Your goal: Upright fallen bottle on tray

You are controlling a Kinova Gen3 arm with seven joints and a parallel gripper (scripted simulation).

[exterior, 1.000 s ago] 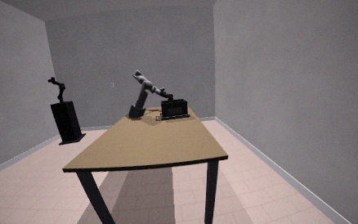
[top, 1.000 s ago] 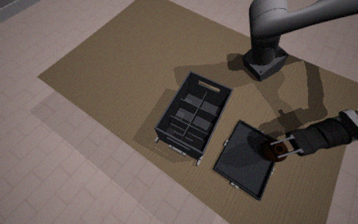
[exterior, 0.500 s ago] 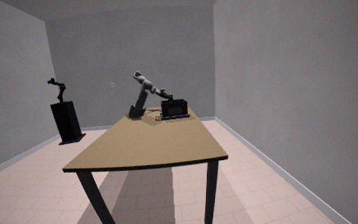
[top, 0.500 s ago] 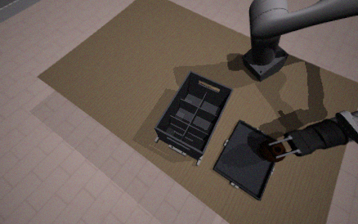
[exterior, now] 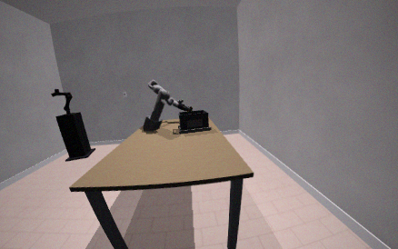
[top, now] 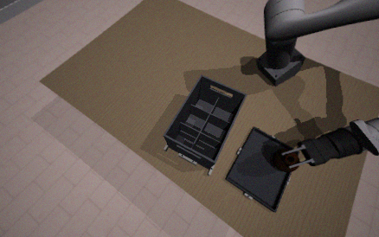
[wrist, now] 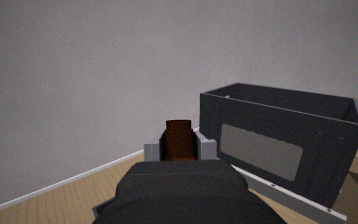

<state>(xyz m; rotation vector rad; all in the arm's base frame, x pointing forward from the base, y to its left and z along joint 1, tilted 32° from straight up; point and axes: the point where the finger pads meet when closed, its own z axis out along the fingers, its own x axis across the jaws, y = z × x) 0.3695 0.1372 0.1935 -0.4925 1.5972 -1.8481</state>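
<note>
My gripper [top: 292, 157] is shut on the dark brown bottle [top: 287, 161] and holds it upright over the right edge of the flat dark tray [top: 260, 168]. In the wrist view the bottle [wrist: 179, 140] stands straight up between the two grey fingers. I cannot tell whether the bottle's base touches the tray. The dark crate [top: 206, 121] with inner dividers stands to the left of the tray; it also shows in the wrist view [wrist: 280, 137] to the right of the fingers.
The arm's base [top: 280, 66] is mounted behind the crate and tray. In the far view the arm [exterior: 166, 102] and crate [exterior: 193, 120] sit at the back of a tan table. A black pedestal [exterior: 73, 132] stands on the floor to the left.
</note>
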